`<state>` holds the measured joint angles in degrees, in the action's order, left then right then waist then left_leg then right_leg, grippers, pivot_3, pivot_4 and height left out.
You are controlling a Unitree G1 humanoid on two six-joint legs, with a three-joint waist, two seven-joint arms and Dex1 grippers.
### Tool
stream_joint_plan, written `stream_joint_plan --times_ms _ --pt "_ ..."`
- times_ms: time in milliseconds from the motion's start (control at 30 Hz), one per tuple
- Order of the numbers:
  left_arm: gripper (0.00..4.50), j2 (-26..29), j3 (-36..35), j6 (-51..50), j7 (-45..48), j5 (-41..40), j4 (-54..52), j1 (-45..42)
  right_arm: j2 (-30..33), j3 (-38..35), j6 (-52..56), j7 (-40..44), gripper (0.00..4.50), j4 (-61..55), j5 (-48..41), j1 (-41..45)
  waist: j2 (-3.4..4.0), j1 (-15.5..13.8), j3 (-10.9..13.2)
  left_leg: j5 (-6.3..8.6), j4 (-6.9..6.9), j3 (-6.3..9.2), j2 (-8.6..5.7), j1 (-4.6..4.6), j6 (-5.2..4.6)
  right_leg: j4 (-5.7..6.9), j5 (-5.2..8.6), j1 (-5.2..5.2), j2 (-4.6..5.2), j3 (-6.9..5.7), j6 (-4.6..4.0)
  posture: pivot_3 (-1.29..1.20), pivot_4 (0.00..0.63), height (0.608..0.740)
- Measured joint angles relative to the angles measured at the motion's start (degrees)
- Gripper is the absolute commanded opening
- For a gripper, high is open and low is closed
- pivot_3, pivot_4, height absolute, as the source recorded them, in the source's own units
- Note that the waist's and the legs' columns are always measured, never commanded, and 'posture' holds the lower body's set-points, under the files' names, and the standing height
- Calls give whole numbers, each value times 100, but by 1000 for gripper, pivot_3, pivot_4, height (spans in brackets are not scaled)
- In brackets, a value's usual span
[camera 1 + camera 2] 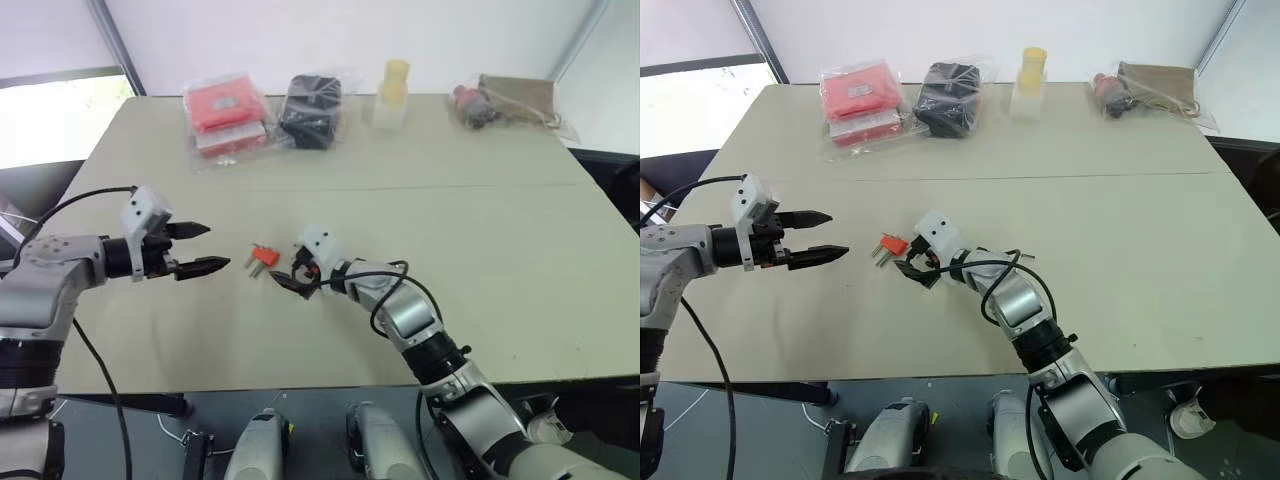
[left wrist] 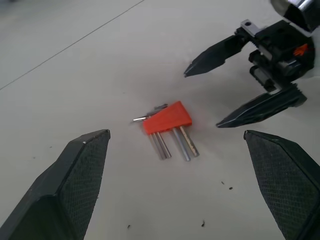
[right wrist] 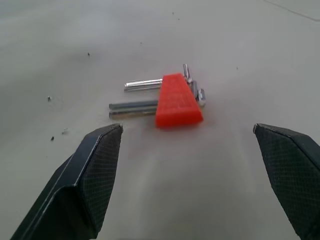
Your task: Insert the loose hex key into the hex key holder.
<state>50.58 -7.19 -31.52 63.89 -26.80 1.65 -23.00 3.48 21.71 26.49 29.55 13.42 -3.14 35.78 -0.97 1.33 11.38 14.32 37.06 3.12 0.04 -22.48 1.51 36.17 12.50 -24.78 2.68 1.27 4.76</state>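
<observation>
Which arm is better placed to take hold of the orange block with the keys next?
Probably the right. Its open hand sits just beside the small orange plastic hex key holder on the table. The left hand, also open, hovers farther from it.

Matt orange plastic holder (image 3: 177, 101), shiny metal keys (image 3: 134, 106)

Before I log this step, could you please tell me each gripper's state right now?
Left gripper: jaws open, holding nothing.
Right gripper: jaws open, holding nothing, close beside the hex key holder.
</observation>
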Motion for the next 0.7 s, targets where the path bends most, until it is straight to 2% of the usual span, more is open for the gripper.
stream_joint_plan --times_ms 300,700 --pt "4498 -59 -67 -70 -217 -20 -171 115 -325 211 -770 -104 4337 1114 531 417 0 57 0 0 -1 0 0 0 0 -1 0 0 2 0 1 0 150 740" --pt "4498 -139 -84 -70 -439 -45 -288 266 -430 -144 -1160 81 4337 1736 412 553 0 112 0 0 0 3 -1 4 0 3 -1 4 3 0 0 0 150 740"
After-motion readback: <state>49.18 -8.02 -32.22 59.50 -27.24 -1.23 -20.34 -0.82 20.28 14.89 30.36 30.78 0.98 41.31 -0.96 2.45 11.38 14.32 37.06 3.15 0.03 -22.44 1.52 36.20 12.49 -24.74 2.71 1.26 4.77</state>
